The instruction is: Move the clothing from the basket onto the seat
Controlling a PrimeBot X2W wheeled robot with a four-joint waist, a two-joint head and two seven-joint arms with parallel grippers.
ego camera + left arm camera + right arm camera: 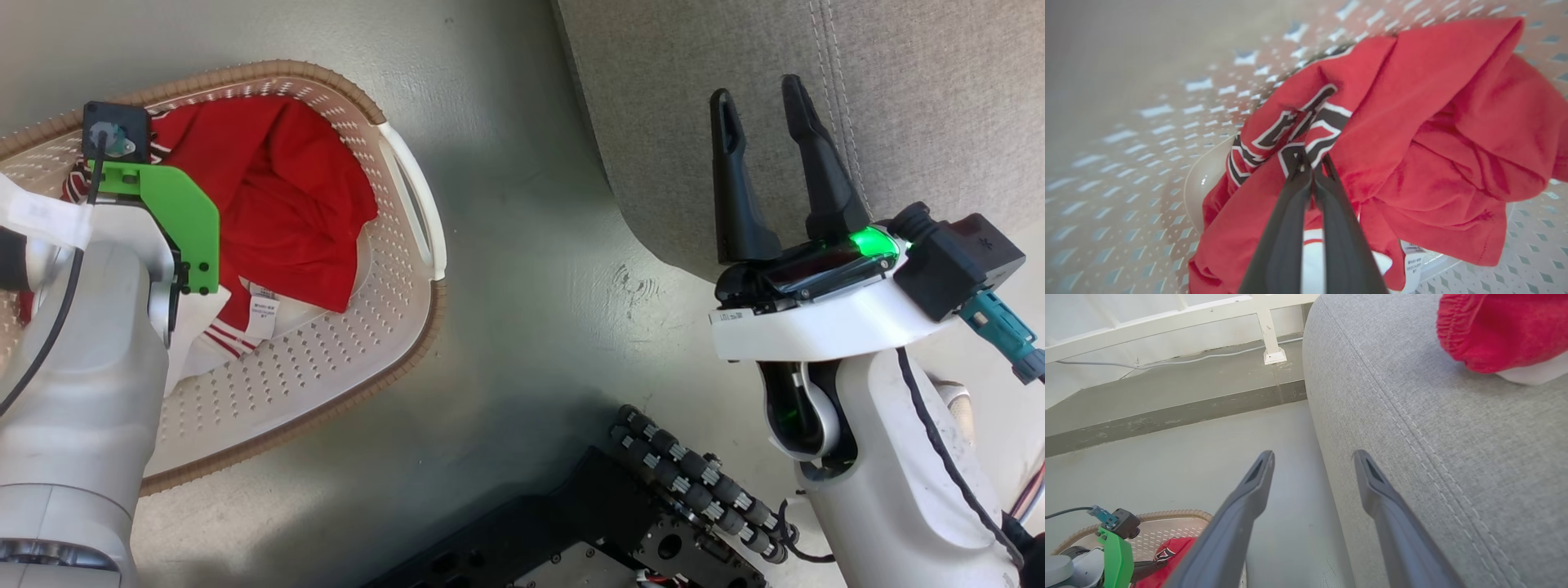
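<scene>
- Noted left gripper (1311,162) clamped on clothing (1412,143) inside basket (326,384), presumably for lifting out.
- Noted right gripper (759,94) spread, empty, right of basket by seat (898,98), likely waiting.

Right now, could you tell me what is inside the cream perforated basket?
Crumpled red garment with white trim, pinched by the left tool. The pale forearm and the fabric hide the rest of the basket.

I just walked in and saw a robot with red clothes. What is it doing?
The robot is moving clothes from the basket to the grey seat. Its left fingers are pinched shut on a red garment down in the basket. Its right fingers are open and empty beside the seat. A second red garment already lies on the seat.
</scene>
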